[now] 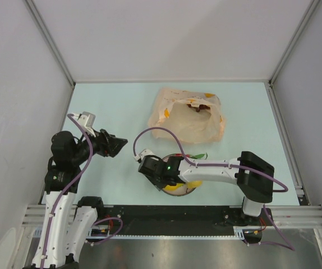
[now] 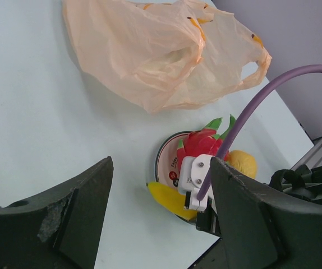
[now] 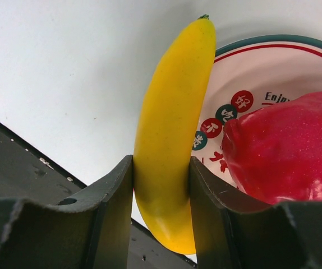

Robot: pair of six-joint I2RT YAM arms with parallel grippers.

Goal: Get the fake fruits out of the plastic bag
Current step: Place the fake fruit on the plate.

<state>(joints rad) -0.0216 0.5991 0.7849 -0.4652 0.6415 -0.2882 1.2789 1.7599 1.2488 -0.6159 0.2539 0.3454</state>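
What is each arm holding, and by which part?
Right gripper: banana, jaws across its body, nearer the end away from the green tip. Left gripper: nothing, jaws open.

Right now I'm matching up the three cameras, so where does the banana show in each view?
Top external: low centre, the banana peeks out under the right arm at the plate.
Left wrist: bottom centre, at the plate's lower edge.
Right wrist: centre, gripped by the right hand, left of the plate.
Shared landmark: the plate.
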